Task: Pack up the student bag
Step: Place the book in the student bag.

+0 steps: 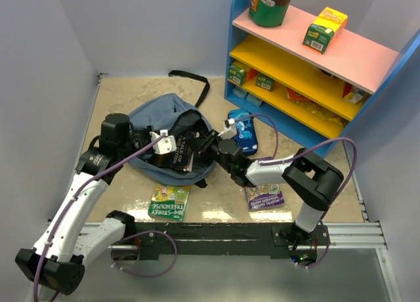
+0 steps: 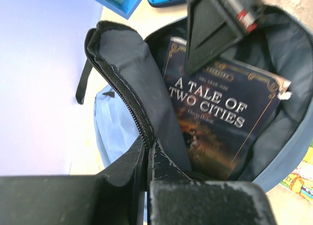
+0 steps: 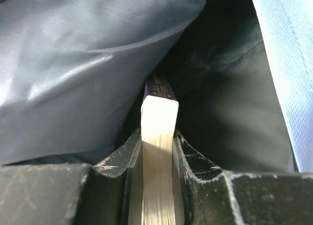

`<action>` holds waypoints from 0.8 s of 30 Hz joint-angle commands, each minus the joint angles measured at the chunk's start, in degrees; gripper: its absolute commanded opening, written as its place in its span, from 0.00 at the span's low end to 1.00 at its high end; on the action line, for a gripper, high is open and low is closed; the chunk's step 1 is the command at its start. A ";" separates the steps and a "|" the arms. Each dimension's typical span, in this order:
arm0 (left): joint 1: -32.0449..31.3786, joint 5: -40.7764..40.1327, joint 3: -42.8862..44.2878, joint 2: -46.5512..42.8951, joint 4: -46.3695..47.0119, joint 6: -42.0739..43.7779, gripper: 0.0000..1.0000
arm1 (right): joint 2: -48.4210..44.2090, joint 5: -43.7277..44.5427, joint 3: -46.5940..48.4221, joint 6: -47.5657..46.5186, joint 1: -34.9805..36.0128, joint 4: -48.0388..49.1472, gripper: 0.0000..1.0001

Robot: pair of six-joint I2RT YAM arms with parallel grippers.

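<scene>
Slate-blue student bag (image 1: 157,115) sits right under both tools, with its mouth gaping toward my right arm. My left gripper (image 2: 148,159) is pinched tight on the bag's zipper edge, with the black lining squeezed between the pads and that flap held up. Just past those fingers, down inside the bag, I can see the dark book (image 2: 220,117) with "A Tale of Two Cities" on the cover, leaning tilted against the lining. My right gripper (image 3: 157,154) has its jaws narrow and clamped on that same book. The pale page edges run straight up between the two fingers, and the far end of the book pokes ahead of the tips into the dark pocket. Nearer the arm bases than either gripper, a green book (image 1: 169,202) and a purple book (image 1: 264,197) lie flat on the table (image 1: 125,95). A blue pencil case (image 1: 244,134) lies just beside the right gripper on its far side, by the foot of the coloured shelf (image 1: 308,59)
</scene>
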 commanded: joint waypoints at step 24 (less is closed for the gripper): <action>-0.13 -7.50 0.34 4.31 6.72 -9.80 0.00 | -8.96 21.06 20.84 -26.78 8.00 -40.94 0.99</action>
